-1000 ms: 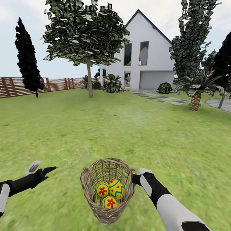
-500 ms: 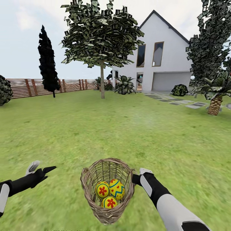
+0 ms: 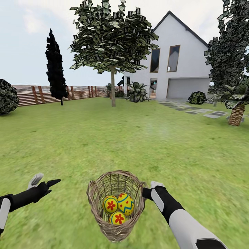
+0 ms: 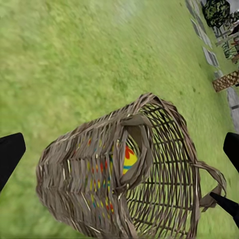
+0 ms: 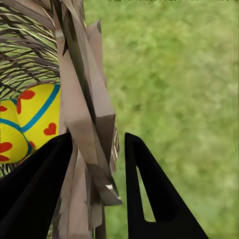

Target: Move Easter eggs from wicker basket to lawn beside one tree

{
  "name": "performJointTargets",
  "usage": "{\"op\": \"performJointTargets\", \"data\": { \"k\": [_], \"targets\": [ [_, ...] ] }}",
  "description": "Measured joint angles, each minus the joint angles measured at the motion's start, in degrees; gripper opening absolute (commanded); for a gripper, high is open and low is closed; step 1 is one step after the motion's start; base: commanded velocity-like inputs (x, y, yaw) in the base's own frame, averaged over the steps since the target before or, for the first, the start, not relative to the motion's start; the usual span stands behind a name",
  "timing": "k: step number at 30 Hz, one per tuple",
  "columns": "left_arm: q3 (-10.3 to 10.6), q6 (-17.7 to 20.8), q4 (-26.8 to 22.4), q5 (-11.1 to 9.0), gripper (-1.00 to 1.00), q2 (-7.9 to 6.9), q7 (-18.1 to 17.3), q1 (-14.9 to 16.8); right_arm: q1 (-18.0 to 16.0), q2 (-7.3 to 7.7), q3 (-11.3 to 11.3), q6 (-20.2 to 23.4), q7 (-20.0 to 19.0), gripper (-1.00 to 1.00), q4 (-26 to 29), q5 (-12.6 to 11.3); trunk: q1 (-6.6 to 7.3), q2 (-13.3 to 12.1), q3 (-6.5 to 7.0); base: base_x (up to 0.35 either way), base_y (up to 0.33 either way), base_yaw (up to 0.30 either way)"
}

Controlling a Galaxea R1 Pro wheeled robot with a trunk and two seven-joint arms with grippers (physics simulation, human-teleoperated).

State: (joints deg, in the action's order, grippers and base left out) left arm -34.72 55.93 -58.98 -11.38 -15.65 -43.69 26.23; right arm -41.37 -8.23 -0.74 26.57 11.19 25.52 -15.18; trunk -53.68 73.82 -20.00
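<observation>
Your view has swung left since a second ago: the tree (image 3: 113,52), house (image 3: 176,65) and fence (image 3: 52,94) have all slid to the right in the head view, and a dark round shrub (image 3: 7,97) has come in at the 9 o'clock edge. That is the camera turning; the basket (image 3: 116,204) and both of your arms sit at the same spots in the picture as before.

You have the basket at 6 o'clock, upright, with the three eggs (image 3: 119,207) nested in its bottom. Your right gripper (image 3: 147,192) is at the basket's 3 o'clock rim. In the right wrist view its two black fingers (image 5: 149,199) straddle the wicker wall, one inside next to the eggs (image 5: 30,119) and one outside, pinching the rim (image 5: 87,124) between them.

Your left gripper (image 3: 43,185) hangs at 8 o'clock, well apart from the basket, touching nothing. Its fingers are spread wide; in the left wrist view the two black tips sit at opposite edges with the basket (image 4: 129,174) seen between them from the side, and a bit of egg (image 4: 129,158) showing through the weave.

The lawn (image 3: 138,138) runs on ahead of you. The tree stands at 12 o'clock, far off, with a narrow dark cypress (image 3: 56,69) at 11 o'clock by the fence. A short palm (image 3: 237,110) is at 2 o'clock near the stepping stones (image 3: 193,110).
</observation>
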Motion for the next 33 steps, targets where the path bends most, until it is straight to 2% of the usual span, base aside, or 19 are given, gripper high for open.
{"op": "performJointTargets", "data": {
  "k": [23, 33],
  "targets": [
    [0.09, -0.09, 0.00, 0.05, 1.00, 0.00, 0.09, 0.00, 0.00, -0.06, -0.02, -0.02, 0.00, -1.00, 0.02, -0.04, 5.06, -9.23, 4.13, 0.000, 0.000, 0.000],
    [0.10, -0.09, 0.00, 0.10, 1.00, 0.00, 0.09, 0.00, 0.00, -0.09, 0.05, -1.61, 0.01, -1.00, 0.06, -0.14, 7.25, -13.25, 5.93, 0.000, 0.000, 0.000]
  ]
}}
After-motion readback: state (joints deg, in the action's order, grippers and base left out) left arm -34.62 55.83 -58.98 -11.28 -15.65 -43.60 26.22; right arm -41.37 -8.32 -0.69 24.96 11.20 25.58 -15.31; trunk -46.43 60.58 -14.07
